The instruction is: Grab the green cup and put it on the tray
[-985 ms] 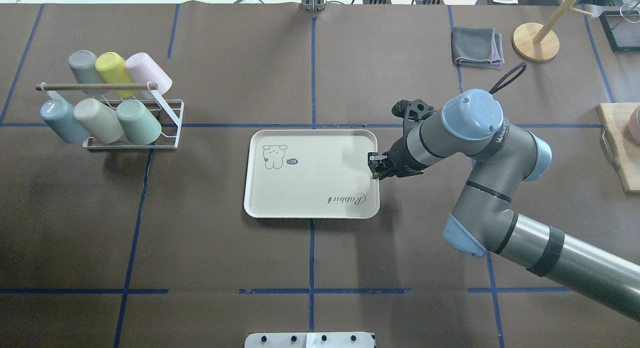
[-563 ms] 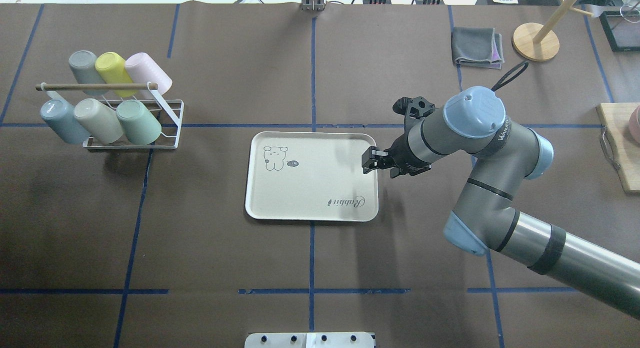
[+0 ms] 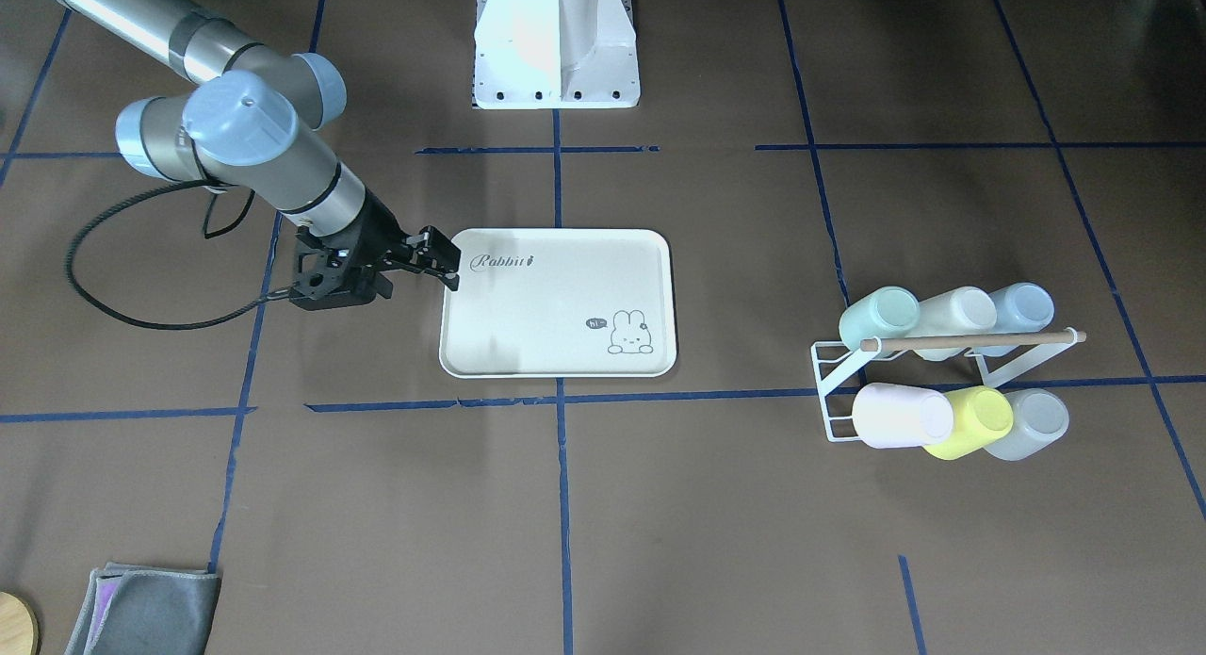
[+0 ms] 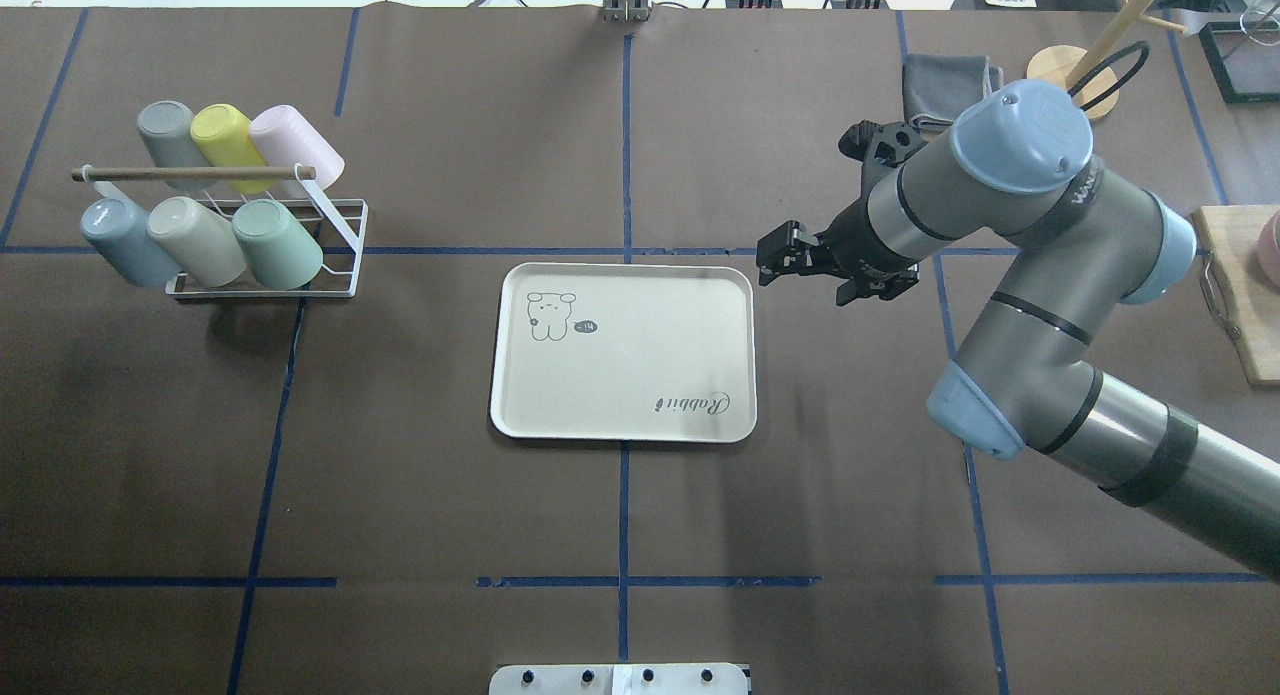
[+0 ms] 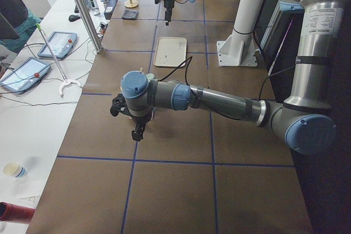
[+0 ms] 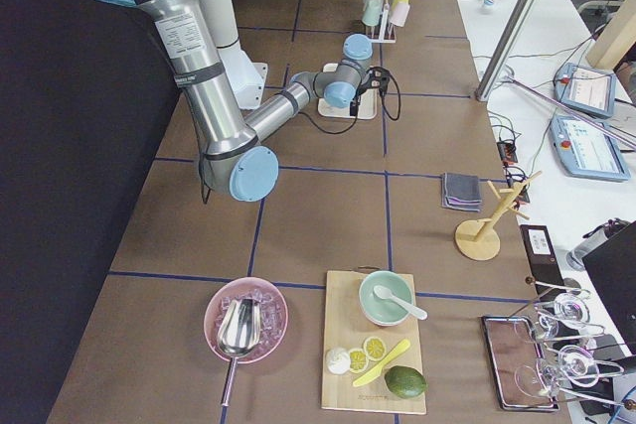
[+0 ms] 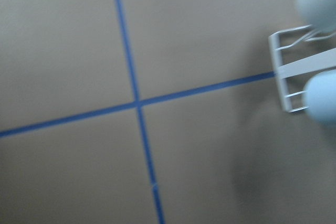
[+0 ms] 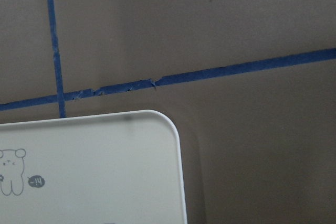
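The green cup (image 4: pixel 277 243) lies tilted in the front row of a white wire rack (image 4: pixel 338 237) at the table's left; it also shows in the front-facing view (image 3: pixel 879 318). The cream tray (image 4: pixel 622 351) with "Rabbit" script lies in the middle and holds nothing; it also shows in the front-facing view (image 3: pixel 556 302). My right gripper (image 4: pixel 772 258) hovers open and empty just off the tray's far right corner. Its wrist view shows that corner (image 8: pixel 157 145). My left gripper (image 5: pixel 137 131) shows only in the exterior left view, so I cannot tell if it is open.
The rack holds several other cups, among them a yellow one (image 4: pixel 225 135) and a pale blue one (image 4: pixel 115 240). A grey cloth (image 4: pixel 945 85) and a wooden stand (image 4: pixel 1070 80) are at the far right. A wooden board (image 4: pixel 1240 295) lies at the right edge.
My right gripper has come off the tray's right edge, risen, and moved back to the right and away from me. The tray shifted slightly and now lies still.
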### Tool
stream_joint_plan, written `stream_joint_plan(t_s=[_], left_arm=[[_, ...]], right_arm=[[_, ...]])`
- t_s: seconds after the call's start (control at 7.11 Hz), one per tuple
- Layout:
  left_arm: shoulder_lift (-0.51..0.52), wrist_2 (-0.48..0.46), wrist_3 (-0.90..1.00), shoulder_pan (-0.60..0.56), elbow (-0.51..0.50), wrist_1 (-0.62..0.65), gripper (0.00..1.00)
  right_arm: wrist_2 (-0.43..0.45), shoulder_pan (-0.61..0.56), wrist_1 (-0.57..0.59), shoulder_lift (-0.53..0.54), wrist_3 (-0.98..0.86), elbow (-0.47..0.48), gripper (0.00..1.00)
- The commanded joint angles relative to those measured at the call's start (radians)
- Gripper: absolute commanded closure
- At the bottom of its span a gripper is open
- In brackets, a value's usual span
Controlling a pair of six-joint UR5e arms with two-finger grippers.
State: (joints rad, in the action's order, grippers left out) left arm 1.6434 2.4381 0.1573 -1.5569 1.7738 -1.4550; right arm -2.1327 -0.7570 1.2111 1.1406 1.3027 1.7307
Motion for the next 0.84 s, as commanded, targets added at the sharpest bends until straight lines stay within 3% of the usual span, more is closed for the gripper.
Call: stream_joint_plan(t_s=[0.0,0.28,0.42,0.7], left_arm=[[0.032,-0.089,-0.002,0.087,0.123,0.022,0.01],[0.099,-0.129,0.002,0.122,0.18,0.012,0.03],[0.124,-0.186,-0.001,0.167,0.232,0.024,0.01],[0.139,-0.415,0.013,0.294,0.346,0.027,0.0]], right_arm=[[-0.013,-0.066,0.085,0.017,-0.052,0.052,0.0],[-0.022,-0.105,0.087,0.095,-0.095,0.096,0.0],[-0.074,-0.154,0.087,0.117,-0.124,0.104,0.0],[-0.13,-0.247,0.087,0.197,-0.265,0.113,0.0]])
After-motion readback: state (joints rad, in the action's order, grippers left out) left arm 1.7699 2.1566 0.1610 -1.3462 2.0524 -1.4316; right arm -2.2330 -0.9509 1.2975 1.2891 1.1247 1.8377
